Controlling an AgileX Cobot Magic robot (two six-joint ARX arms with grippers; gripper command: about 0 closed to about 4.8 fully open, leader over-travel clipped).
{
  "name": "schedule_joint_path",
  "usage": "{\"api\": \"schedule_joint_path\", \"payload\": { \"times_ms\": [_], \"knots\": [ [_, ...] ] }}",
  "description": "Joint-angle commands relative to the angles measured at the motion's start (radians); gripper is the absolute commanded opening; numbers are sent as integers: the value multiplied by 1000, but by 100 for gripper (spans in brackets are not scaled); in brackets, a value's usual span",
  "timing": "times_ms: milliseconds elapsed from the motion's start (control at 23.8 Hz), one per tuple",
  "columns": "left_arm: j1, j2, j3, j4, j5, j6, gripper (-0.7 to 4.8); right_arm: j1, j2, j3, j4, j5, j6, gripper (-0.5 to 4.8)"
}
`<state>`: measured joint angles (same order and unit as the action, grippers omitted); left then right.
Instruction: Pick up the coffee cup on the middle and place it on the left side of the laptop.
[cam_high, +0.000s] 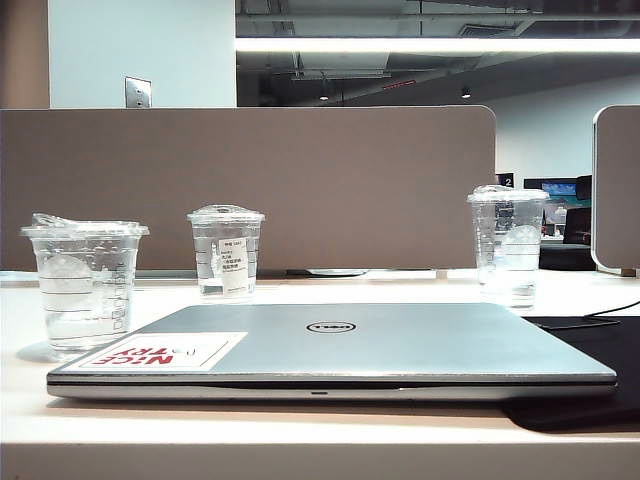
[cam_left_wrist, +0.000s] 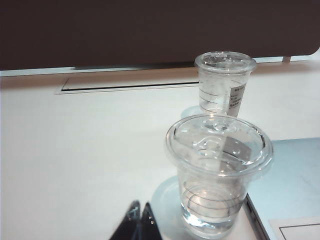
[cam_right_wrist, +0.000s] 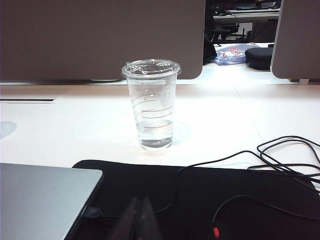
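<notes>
My left hand (cam_left_wrist: 140, 220) is closed, fingertips not quite touching, hanging above the white tabletop (cam_left_wrist: 85, 150) a little short of the coffee cup (cam_left_wrist: 218, 175) and apart from it. That cup stands upright on the tabletop with its clear lid on, just beside the left edge of the laptop (cam_left_wrist: 295, 185), toward the near left part of the tabletop; whether its foot touches the laptop I cannot tell. Farther back, toward the far edge, stands the cup with a white paper label (cam_left_wrist: 224, 82).

My right hand (cam_right_wrist: 140, 220) is closed too and holds nothing; it hangs over the black mat (cam_right_wrist: 200, 200) at the laptop's right corner. Beyond the mat, the tall clear cup (cam_right_wrist: 151, 104) stands upright on the right part of the tabletop, with black cables (cam_right_wrist: 280, 160) trailing across the mat nearby.
</notes>
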<state>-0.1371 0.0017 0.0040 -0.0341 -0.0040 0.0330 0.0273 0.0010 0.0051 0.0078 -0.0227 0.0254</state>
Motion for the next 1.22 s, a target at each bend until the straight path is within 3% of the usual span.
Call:
{"api": "schedule_joint_path", "payload": {
  "times_ms": [42,882,1092,1218],
  "knots": [
    [1,0,3,30,-3,1,-5,0,-2,-4,11,1,0,-5],
    [4,0,3,5,-3,-6,-5,0,-2,-4,11,1,0,-5],
    [108,0,3,5,24,-6,-5,-1,-2,-4,11,2,0,-5],
    [116,0,3,5,27,-6,-5,-1,-2,-4,11,1,0,-5]
  ]
}}
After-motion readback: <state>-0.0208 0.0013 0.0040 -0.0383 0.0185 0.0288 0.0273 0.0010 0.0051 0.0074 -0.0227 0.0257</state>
